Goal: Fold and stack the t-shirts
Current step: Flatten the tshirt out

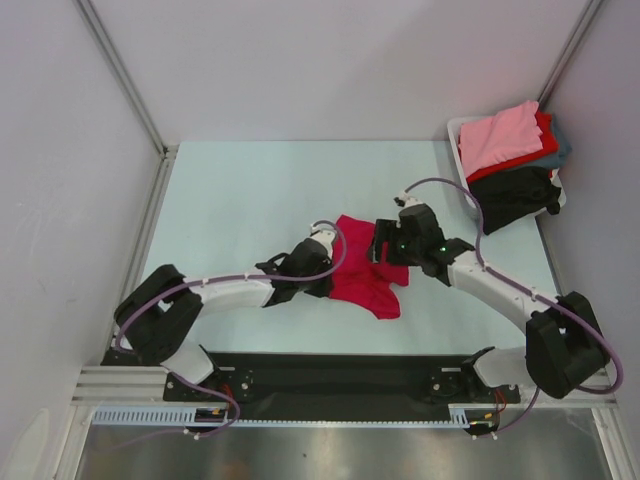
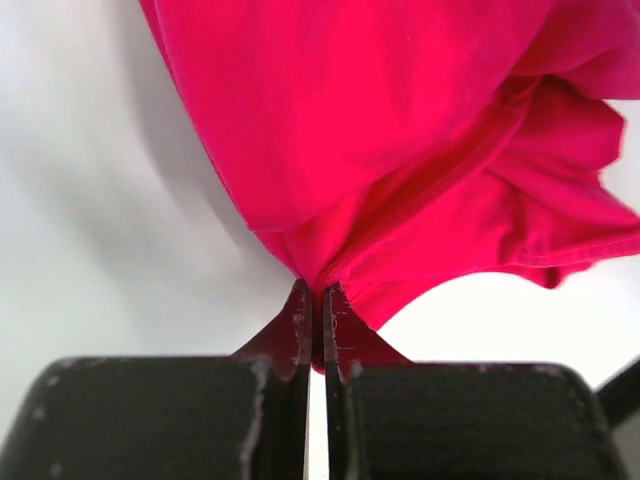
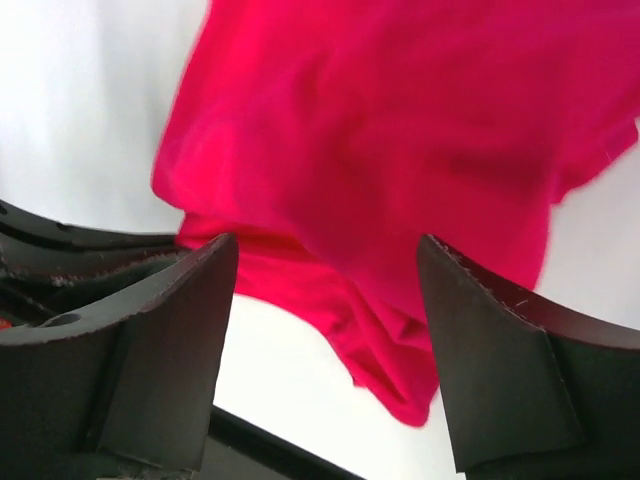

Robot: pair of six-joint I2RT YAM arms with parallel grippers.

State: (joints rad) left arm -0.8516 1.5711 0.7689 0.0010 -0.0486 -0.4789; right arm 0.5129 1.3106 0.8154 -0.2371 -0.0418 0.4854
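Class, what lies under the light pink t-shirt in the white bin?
A red t-shirt, then a grey-teal t-shirt and a black t-shirt; the bin's bottom is covered.

Overhead view: bright, even, diffuse light, with only faint soft shadows under the white robot arms [image 1: 240, 290] on the pale green tabletop [image 1: 250, 190].

Left wrist view: tabletop washed out to near white. A soft grey shadow lies left of the crimson-magenta cloth t-shirt [image 2: 400, 150]. Seam stitching is legible.

Right wrist view: shirt smeared by blur, weave unreadable. Black fingers [image 3: 170, 340] of the right gripper [image 3: 327, 270] dark, little detail.

No text, label or number can be read anywhere.
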